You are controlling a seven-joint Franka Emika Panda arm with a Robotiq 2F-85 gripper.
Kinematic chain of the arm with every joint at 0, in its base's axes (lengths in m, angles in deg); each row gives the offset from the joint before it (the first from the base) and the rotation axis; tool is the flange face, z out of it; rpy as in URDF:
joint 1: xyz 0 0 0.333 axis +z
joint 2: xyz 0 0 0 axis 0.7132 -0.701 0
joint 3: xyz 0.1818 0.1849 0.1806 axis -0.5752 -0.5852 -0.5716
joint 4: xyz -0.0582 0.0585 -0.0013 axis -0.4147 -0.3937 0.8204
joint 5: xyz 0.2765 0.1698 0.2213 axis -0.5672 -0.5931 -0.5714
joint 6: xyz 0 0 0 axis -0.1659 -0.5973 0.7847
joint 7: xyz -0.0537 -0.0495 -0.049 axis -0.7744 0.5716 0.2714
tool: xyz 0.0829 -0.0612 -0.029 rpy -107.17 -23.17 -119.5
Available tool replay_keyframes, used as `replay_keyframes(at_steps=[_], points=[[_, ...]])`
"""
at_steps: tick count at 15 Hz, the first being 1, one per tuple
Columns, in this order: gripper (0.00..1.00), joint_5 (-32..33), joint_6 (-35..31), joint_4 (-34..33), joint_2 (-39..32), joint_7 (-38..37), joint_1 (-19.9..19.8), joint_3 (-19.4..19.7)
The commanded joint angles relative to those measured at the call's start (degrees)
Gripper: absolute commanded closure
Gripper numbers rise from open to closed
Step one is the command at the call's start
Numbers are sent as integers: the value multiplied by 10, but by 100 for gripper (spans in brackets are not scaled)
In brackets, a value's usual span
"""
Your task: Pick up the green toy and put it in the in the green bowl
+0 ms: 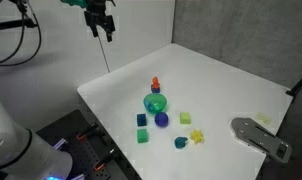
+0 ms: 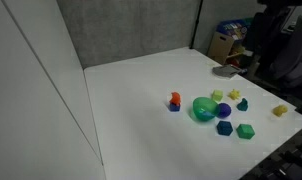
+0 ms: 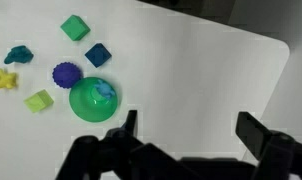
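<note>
White table (image 1: 226,75), wrist view, fingers (image 3: 259,135) apart

The white table (image 3: 191,80) carries the green bowl (image 3: 83,104), green toy (image 3: 18,55), purple ball (image 3: 65,75) and blue cube (image 3: 98,54).

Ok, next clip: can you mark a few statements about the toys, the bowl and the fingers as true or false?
1. The fingers are shut on the green toy. False: they stand open and empty, and the toy lies on the table.
2. The purple ball sits close beside the green bowl. True.
3. The blue cube is stacked on the bright green cube. False: both rest on the table, apart.
4. In an exterior view the gripper hangs well above the table. True.
5. The green toy lies next to the yellow toy, outside the bowl. True.
</note>
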Motion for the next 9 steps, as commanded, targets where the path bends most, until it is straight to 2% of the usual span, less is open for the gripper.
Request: replay_keyframes(at_steps=[1, 4, 9], points=[[0, 1, 1, -2, 0, -1, 2, 2], [0, 1, 1, -2, 1, -1, 2, 2], [0, 15, -28, -41, -44, -46, -7, -1]])
